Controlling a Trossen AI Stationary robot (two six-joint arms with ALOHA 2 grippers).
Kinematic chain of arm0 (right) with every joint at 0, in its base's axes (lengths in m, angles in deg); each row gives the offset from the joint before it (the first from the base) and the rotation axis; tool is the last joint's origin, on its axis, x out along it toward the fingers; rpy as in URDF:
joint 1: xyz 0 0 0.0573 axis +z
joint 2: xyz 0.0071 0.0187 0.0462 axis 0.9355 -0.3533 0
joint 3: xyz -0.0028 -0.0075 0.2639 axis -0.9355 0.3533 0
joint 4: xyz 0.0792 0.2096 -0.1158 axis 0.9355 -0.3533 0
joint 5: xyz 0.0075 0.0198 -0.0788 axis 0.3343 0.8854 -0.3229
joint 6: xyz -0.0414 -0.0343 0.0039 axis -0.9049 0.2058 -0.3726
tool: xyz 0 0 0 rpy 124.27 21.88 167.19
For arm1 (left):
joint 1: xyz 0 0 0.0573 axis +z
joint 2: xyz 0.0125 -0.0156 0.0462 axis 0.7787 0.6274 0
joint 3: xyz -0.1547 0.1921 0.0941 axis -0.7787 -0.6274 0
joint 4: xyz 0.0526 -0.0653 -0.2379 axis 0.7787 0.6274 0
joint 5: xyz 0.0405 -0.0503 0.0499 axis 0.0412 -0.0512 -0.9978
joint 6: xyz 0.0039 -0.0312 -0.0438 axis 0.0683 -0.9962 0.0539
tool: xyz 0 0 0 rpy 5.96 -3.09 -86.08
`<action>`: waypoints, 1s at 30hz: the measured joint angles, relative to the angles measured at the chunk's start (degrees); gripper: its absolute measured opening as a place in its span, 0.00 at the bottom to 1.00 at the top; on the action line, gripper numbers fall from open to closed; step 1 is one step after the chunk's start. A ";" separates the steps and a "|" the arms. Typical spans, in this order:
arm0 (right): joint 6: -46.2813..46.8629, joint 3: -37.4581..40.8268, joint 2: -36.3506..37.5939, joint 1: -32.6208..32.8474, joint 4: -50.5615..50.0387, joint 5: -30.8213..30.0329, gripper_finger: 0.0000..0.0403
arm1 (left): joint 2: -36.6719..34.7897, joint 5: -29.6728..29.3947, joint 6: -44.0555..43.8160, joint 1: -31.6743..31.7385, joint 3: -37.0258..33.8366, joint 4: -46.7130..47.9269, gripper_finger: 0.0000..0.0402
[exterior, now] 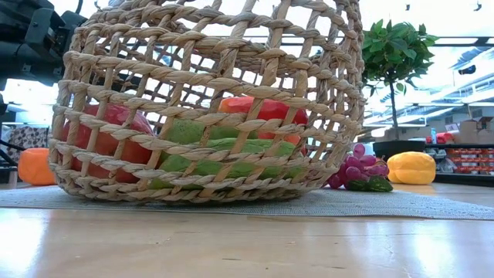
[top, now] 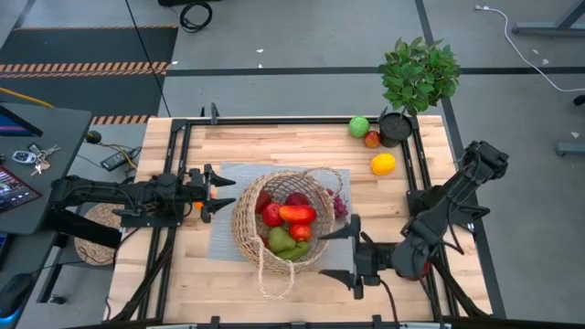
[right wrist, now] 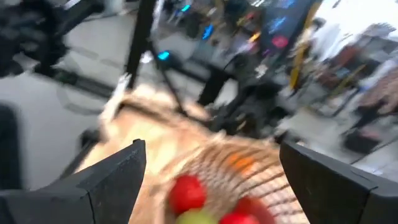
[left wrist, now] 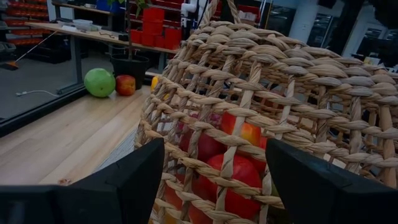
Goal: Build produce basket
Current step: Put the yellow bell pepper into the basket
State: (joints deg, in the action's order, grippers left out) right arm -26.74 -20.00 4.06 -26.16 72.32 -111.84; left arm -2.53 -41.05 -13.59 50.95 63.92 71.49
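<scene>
Two grippers flank the basket (top: 285, 222), which sits on a grey mat (top: 224, 239) at the centre of the table (top: 302, 146): the left gripper (top: 216, 194) is just beside its left rim with fingers spread wide and empty, and the right gripper (top: 351, 254) is near its lower right rim, likewise wide apart and empty. Inside the basket lie red, orange-red and green produce (top: 289, 225); purple grapes (top: 340, 205) rest against its right side. Well apart, near the potted plant (top: 416, 82), lie a green fruit (top: 359, 126), a small red fruit (top: 372, 139) and a yellow piece (top: 383, 164).
</scene>
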 joint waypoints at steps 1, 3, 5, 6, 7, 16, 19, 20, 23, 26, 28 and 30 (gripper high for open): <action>2.42 0.00 0.00 0.10 -2.51 1.22 0.92 | 0.02 0.00 0.00 0.00 0.00 0.01 0.71; 7.42 0.04 0.13 0.89 -8.22 2.51 0.92 | 0.00 0.00 0.00 -0.01 0.01 -0.01 0.71; 12.35 0.09 0.53 2.11 -12.31 2.78 0.92 | 0.00 0.00 0.00 0.01 -0.01 -0.01 0.71; 14.71 0.09 0.84 2.89 -13.84 2.99 0.92 | 0.02 0.00 0.02 0.00 -0.01 -0.01 0.71; 16.83 0.09 1.19 3.73 -15.41 3.11 0.92 | 0.02 0.00 0.00 0.00 0.01 0.00 0.71; 28.54 0.07 4.93 7.85 -18.88 2.90 0.92 | 0.00 0.00 0.00 -0.01 0.01 -0.01 0.71; 34.97 0.07 6.21 7.67 -22.68 6.61 0.92 | 0.00 0.00 0.00 0.00 0.00 0.00 0.71; 37.64 0.07 6.76 7.35 -24.59 8.23 0.92 | 0.02 0.00 0.00 0.01 -0.01 0.01 0.71; 46.76 0.07 8.13 6.87 -30.81 10.47 0.92 | 0.02 0.00 0.00 -0.01 -0.01 0.01 0.71; 55.51 0.07 9.28 6.89 -36.83 10.89 0.91 | 0.00 0.00 0.00 -0.01 -0.01 0.00 0.71; 60.93 0.07 9.85 6.89 -41.10 12.53 0.91 | 0.00 0.00 0.01 -0.01 -0.01 0.00 0.71; 66.58 0.07 10.18 6.89 -45.19 14.02 0.90 | 0.00 0.00 0.00 0.01 0.01 -0.01 0.71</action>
State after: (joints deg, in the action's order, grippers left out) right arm 39.84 -19.93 14.23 -19.27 27.13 -97.82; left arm -2.54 -41.05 -13.59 50.95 63.93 71.48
